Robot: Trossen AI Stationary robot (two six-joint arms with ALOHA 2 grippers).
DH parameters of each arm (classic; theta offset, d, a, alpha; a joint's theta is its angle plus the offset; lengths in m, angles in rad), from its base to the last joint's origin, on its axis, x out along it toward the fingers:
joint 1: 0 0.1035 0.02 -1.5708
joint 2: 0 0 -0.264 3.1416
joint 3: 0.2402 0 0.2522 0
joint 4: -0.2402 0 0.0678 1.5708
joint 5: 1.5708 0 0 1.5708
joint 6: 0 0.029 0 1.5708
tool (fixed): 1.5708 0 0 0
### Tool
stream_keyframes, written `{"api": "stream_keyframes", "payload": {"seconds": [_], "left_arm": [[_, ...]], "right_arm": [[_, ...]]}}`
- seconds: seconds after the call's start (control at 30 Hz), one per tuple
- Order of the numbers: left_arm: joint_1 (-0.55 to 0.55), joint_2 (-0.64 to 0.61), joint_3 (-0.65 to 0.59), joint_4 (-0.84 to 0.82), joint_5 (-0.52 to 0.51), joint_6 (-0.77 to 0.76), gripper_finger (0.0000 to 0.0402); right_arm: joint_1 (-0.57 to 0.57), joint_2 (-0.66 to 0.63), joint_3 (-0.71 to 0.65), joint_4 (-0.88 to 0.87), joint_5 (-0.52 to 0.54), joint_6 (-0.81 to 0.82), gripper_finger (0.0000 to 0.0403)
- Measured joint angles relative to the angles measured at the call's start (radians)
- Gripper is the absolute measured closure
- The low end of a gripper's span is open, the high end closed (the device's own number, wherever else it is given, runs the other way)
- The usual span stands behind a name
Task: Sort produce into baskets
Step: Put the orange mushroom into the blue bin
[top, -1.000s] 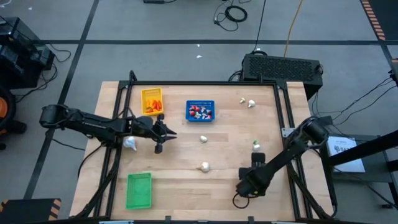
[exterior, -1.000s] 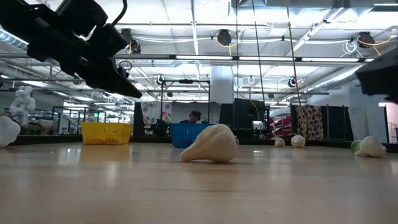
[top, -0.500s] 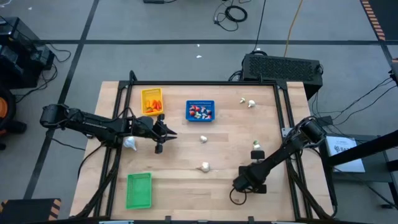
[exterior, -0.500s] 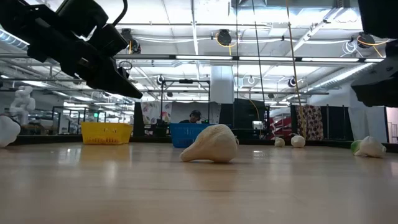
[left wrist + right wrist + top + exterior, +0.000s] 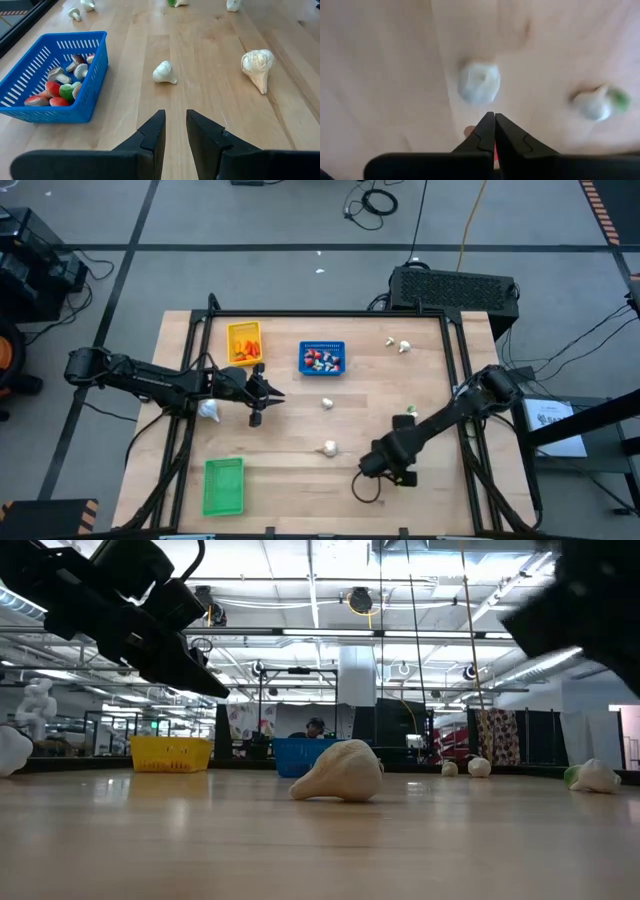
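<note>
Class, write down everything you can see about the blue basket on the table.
The blue basket is a small, shallow rectangle of what looks like plastic, with slotted lattice walls. It sits upright and flat on the wooden table, toward the far edge, just right of the yellow basket. Inside lies a heap of small toy pieces, red-and-white ones, one green, some whitish with brown caps. Neither claw touches it.

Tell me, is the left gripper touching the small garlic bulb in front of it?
Apart. In the left wrist view, bare wood separates the left gripper from the garlic bulb.
</note>
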Motion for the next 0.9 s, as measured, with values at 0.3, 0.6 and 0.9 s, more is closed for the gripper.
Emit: {"api": "stream_keyframes", "payload": {"seconds": [0.3, 0.6, 0.9], "left_arm": [[0.0, 0.0, 0.0, 0.004, 0.0, 0.001, 0.0315], [0.0, 0.0, 0.0, 0.007, 0.0, 0.002, 0.0315], [0.002, 0.0, 0.0, -0.003, 0.0, 0.025, 0.0315]], "right_arm": [[-0.132, -0.002, 0.24, 0.018, 0.317, -0.177, 0.0402], [-0.393, -0.003, 0.268, 0.511, 0.445, -0.592, 0.0403], [-0.684, 0.004, 0.267, 0.785, 0.355, -0.71, 0.0403]]}}
